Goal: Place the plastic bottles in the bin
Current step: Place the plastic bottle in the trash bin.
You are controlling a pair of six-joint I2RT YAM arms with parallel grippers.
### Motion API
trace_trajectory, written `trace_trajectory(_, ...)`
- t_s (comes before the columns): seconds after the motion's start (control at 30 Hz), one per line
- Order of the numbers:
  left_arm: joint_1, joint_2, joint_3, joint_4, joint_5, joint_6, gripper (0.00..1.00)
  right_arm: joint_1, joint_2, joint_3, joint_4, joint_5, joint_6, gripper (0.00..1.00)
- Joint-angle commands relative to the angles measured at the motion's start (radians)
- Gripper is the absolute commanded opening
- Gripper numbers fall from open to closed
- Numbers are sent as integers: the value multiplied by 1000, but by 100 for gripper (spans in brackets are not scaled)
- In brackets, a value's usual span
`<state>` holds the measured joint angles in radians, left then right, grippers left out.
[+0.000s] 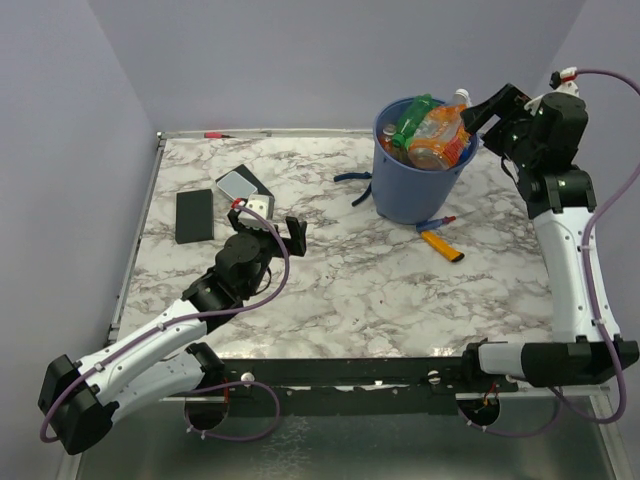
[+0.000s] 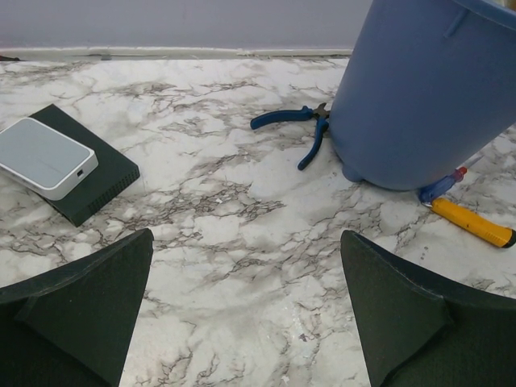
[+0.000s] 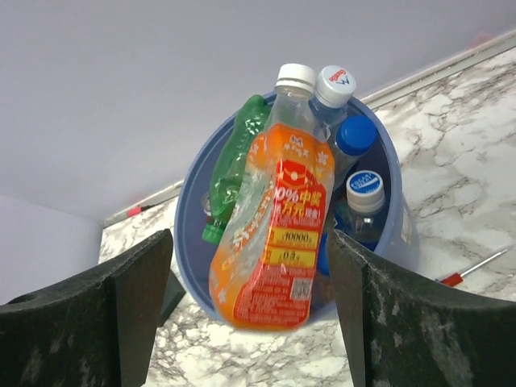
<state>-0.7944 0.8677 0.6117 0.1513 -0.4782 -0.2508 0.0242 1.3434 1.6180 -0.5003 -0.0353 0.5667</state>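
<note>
Right gripper [image 1: 477, 117] hangs wide open, holding nothing, at the right rim of the bin [image 1: 400, 195], the orange-labelled bottle [image 3: 274, 218] atop the other plastic bottles [image 1: 408, 128] inside, long axis lined up between its jaws, while the left gripper [image 1: 268, 218], open too, sits well left.
</note>
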Motion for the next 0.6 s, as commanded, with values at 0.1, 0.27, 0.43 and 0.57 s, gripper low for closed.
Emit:
trace_trajectory(0.1, -6, -5, 31, -4, 21, -10, 99, -6, -192, -194, 65, 70, -8, 74)
trace_trajectory(0.27, -6, -9, 31, -3, 22, -12, 99, -6, -237, -304, 108, 63, -4, 58)
trace_trajectory(0.43, -5, -9, 29, -3, 17, -11, 99, -6, -215, -328, 158, -6, 19, 49)
trace_trajectory(0.57, -6, -10, 29, -3, 14, -7, 99, -6, -182, -316, 181, -43, 35, 46)
